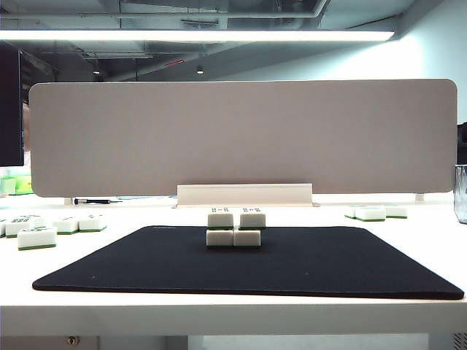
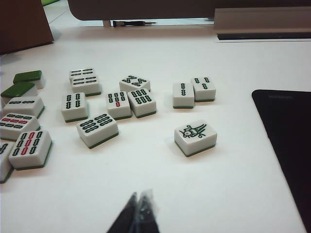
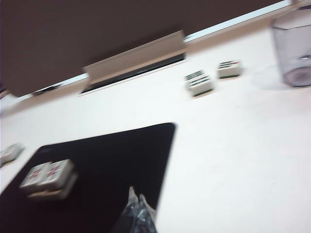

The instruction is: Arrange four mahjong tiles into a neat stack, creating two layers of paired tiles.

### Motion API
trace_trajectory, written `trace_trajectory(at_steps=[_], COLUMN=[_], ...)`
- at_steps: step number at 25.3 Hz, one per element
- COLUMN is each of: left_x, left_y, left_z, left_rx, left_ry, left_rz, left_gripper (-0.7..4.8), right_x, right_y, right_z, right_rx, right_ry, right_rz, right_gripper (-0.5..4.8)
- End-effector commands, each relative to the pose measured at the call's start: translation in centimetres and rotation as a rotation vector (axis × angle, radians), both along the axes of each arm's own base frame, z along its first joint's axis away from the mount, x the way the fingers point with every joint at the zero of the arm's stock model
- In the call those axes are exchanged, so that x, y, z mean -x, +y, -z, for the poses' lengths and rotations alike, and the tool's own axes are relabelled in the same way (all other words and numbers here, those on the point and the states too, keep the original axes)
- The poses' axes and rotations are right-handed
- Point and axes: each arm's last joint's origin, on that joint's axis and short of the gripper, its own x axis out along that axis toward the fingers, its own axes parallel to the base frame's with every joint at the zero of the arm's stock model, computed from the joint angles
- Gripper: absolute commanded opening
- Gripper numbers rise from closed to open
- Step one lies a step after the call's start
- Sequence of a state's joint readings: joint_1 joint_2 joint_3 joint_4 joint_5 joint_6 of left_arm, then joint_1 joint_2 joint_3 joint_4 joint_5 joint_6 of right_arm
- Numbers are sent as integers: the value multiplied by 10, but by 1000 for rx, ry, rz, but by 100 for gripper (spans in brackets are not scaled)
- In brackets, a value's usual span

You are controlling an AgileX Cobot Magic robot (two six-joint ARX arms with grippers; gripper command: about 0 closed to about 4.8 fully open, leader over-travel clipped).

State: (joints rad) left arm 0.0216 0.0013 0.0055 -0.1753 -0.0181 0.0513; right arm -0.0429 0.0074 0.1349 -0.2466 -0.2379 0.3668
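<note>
The stack (image 1: 234, 228) stands at the back middle of the black mat (image 1: 306, 270): two white mahjong tiles side by side with two more on top, green layers showing. In the blurred right wrist view the stack (image 3: 48, 178) sits on the mat (image 3: 121, 155), well away from my right gripper (image 3: 136, 198). That gripper is shut and empty, hovering by the mat's edge. My left gripper (image 2: 138, 197) is shut with nothing in it, above bare white table in front of loose tiles. Neither gripper shows in the exterior view.
Several loose tiles (image 2: 97, 130) lie left of the mat, one with a bird mark (image 2: 195, 137) nearest it. Three more tiles (image 1: 373, 213) lie at the right. A clear cup (image 3: 294, 48) stands far right. A white rack (image 1: 244, 195) and a partition panel (image 1: 241, 135) close the back.
</note>
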Motion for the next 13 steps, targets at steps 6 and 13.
trace_trajectory(at_steps=[6,13], left_x=[0,0], left_y=[0,0], left_z=[1,1], left_rx=[3,3], left_ry=[11,11], left_rz=[3,3], left_gripper=[-6,-6], right_x=[-10,-9], right_y=[-6,-6], right_z=[33,37], right_rx=[49,130], right_ry=[15,49], right_rz=[242,256], right_gripper=[-1,-1])
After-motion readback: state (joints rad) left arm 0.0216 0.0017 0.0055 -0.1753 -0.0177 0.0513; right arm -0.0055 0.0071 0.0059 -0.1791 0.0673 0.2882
